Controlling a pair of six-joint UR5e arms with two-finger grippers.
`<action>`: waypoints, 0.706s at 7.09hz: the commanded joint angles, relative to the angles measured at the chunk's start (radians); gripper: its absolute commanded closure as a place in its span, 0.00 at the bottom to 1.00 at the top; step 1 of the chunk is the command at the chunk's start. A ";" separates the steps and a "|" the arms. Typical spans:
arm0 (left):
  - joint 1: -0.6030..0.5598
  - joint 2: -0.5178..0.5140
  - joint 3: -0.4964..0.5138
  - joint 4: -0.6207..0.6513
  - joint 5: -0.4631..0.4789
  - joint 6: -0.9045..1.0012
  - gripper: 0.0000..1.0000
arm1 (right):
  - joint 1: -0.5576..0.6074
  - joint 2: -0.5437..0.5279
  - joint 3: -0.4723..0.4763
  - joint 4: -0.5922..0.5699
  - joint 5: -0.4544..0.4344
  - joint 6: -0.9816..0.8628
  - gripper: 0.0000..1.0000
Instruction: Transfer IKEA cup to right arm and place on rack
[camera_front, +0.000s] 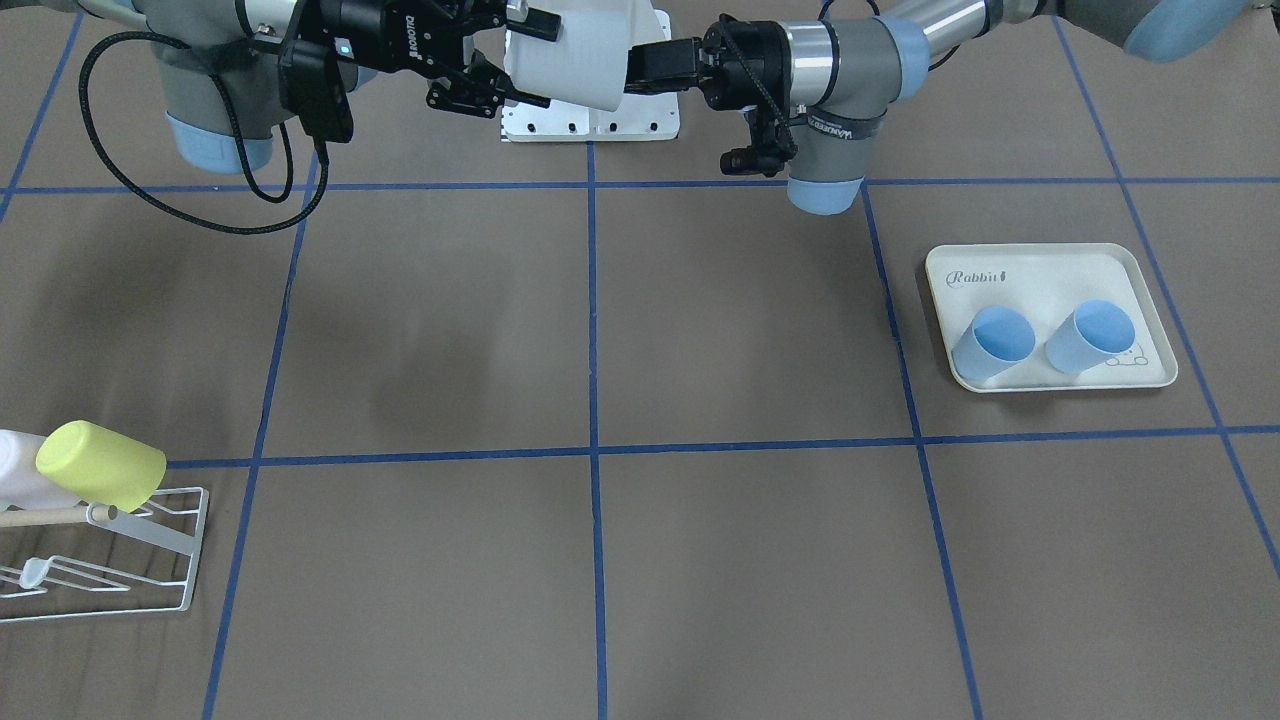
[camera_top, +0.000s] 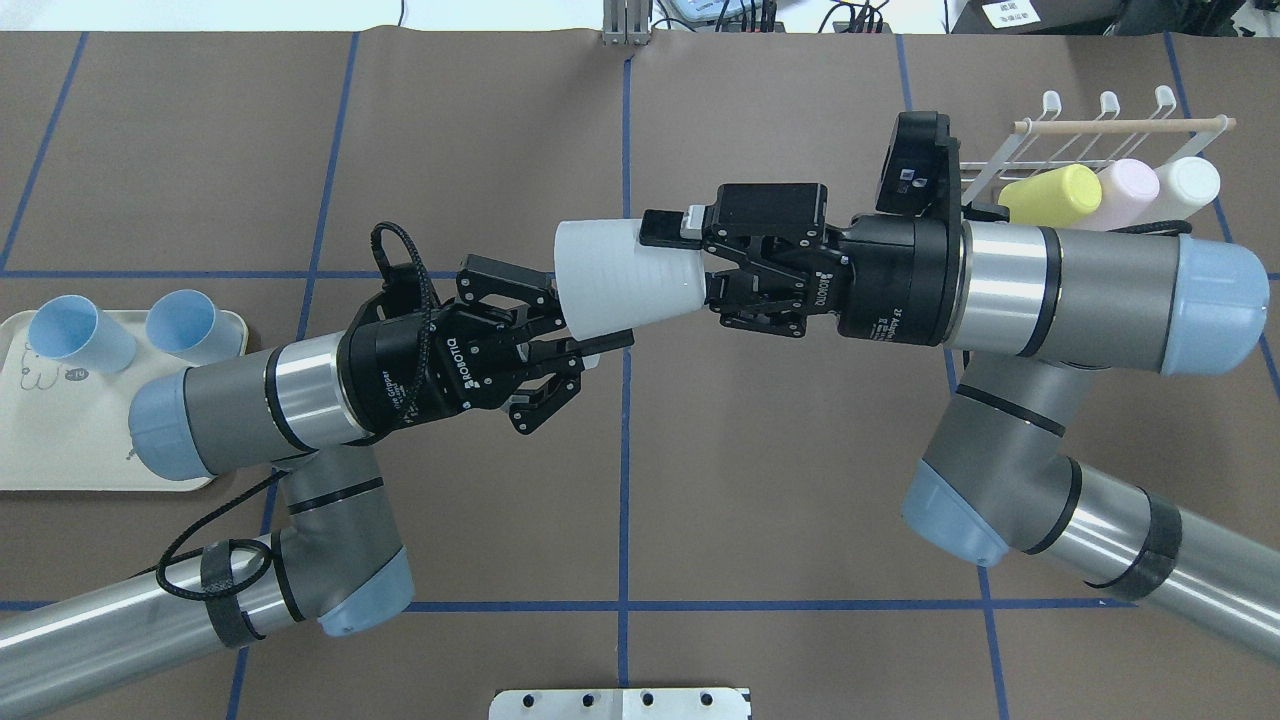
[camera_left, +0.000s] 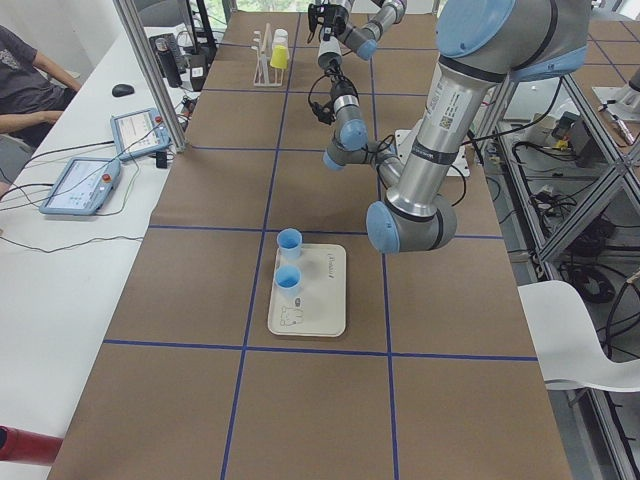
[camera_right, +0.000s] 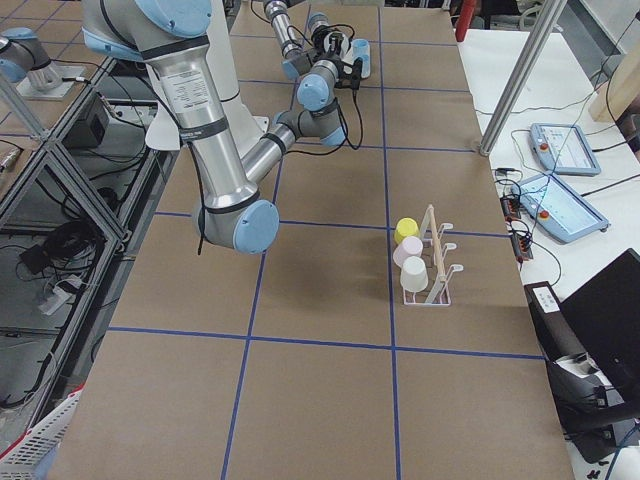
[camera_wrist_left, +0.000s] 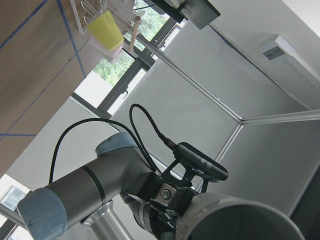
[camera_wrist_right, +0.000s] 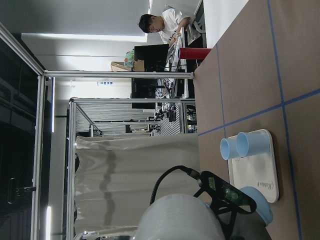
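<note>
Under the left pincer (camera_top: 588, 317) and the right pincer (camera_top: 680, 262) I see the table (camera_top: 780, 480), covered in brown paper gridded with blue tape. Past the right pincer, a window (camera_wrist_left: 116, 70) shows green trees between pale panels (camera_wrist_left: 210, 85). Behind the left pincer hangs a white curtain (camera_wrist_right: 135, 165). A white side desk (camera_left: 70, 290) runs along the table's far edge.

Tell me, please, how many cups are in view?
6: two blue cups on the tray; one white cup between the left gripper and right gripper; a yellow cup, pink cup and second white cup on the rack. None seems hidden.
</note>
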 joint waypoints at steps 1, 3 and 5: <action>-0.025 0.006 -0.011 0.004 0.001 0.005 0.00 | 0.007 -0.006 0.007 0.000 0.005 0.001 0.87; -0.108 0.094 -0.009 0.004 -0.014 0.012 0.00 | 0.034 -0.026 0.007 0.000 0.006 -0.005 0.87; -0.282 0.133 -0.003 0.156 -0.194 0.079 0.00 | 0.190 -0.055 -0.060 -0.037 0.128 -0.119 0.87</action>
